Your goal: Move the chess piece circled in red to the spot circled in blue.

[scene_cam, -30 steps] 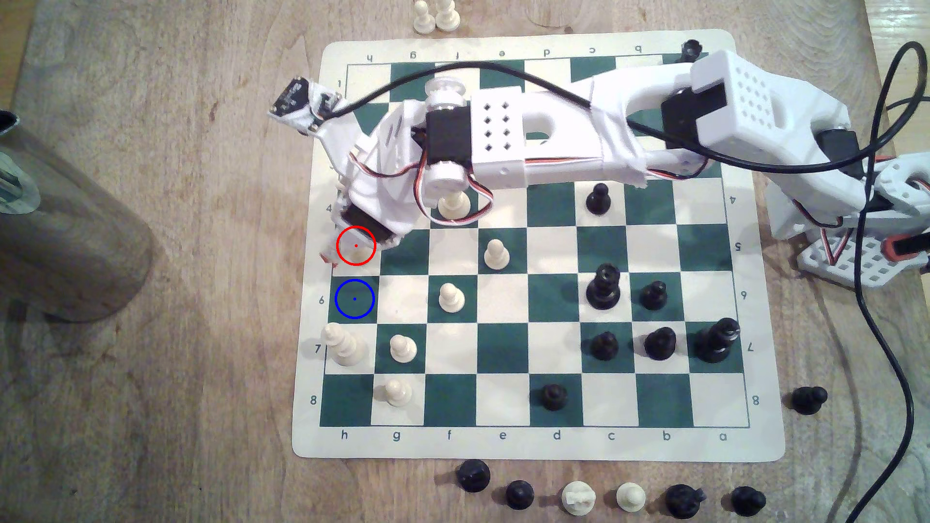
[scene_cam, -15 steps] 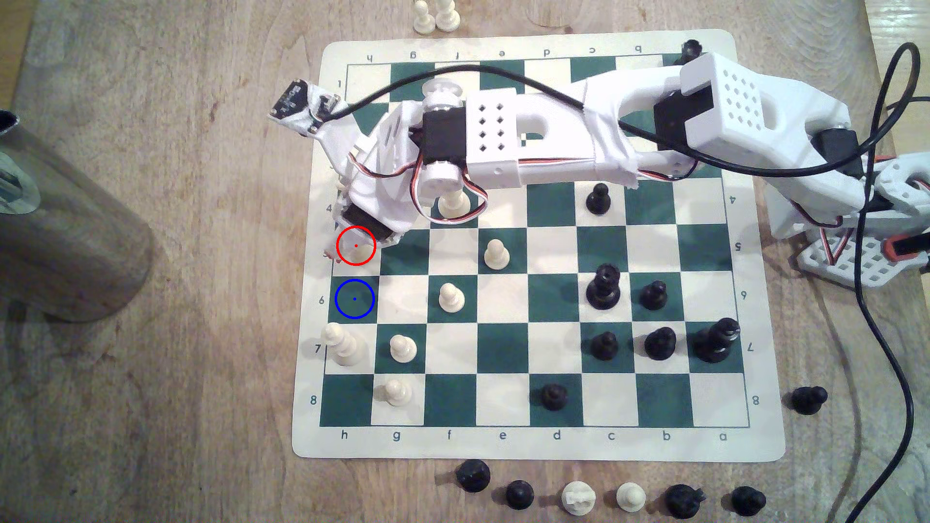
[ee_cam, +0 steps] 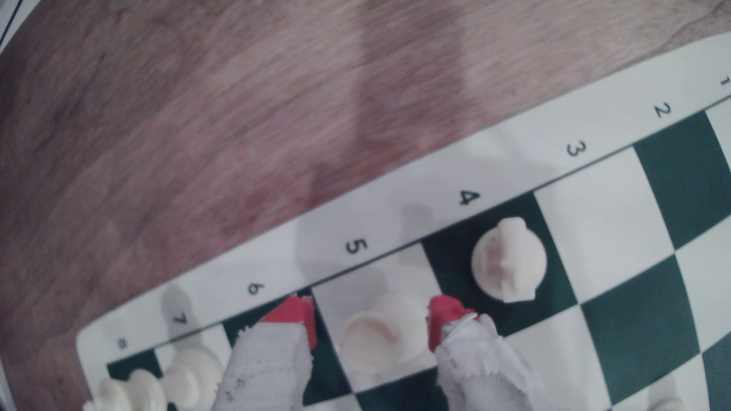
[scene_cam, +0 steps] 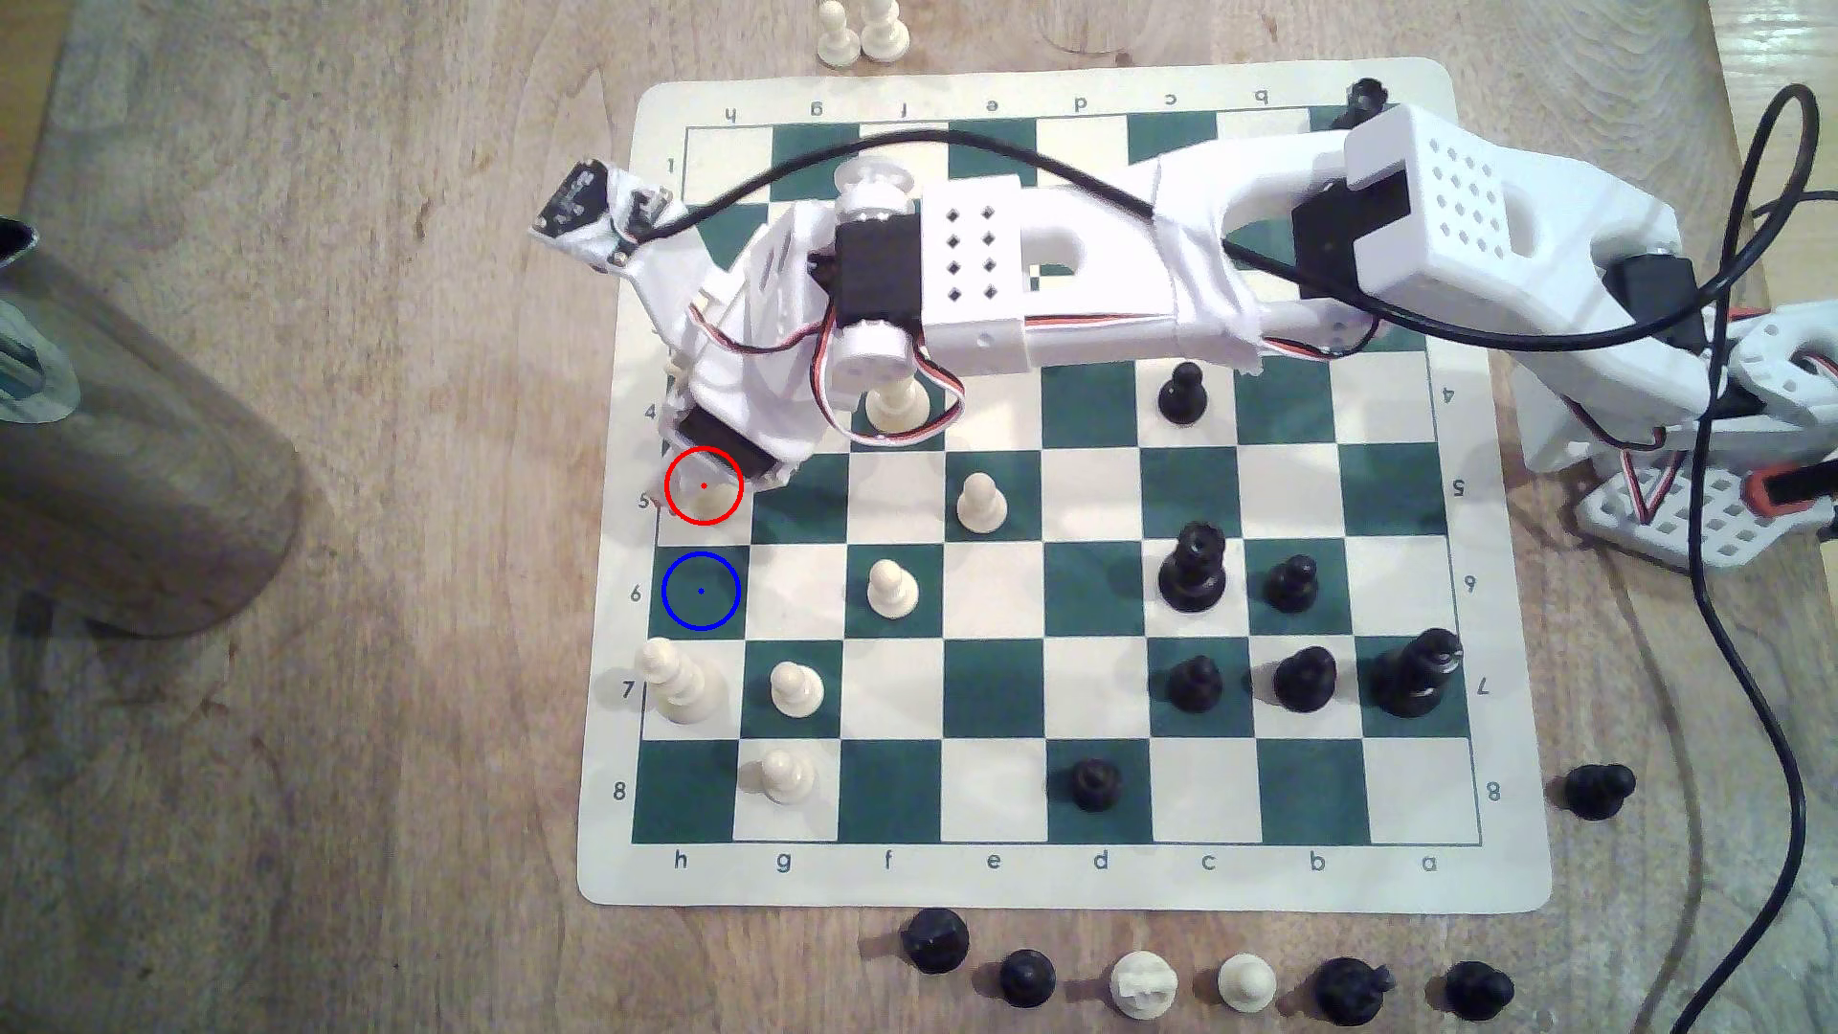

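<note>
The chess piece circled in red [scene_cam: 704,505] is a cream piece on the white square of row 5 at the board's edge on the exterior view's left. In the wrist view this piece [ee_cam: 372,344] has a round top and stands upright. My gripper [scene_cam: 699,489] is low over it and open. The red-tipped fingers [ee_cam: 294,316] stand one on each side of the piece [ee_cam: 443,316], with a gap on the row-6 side. The spot circled in blue [scene_cam: 701,591] is the bare dark green square right beside it in row 6.
A cream piece with an uneven head [ee_cam: 508,261] stands on the neighbouring row-4 square. A tall cream piece [scene_cam: 681,681] occupies row 7 beyond the blue spot. A metal cylinder [scene_cam: 119,447] stands off the board [scene_cam: 995,875] at the exterior view's left. Captured pieces line the near table edge.
The arm has come down slightly. The red fingertip beside the row-5 label has drawn in a little, and the label shows.
</note>
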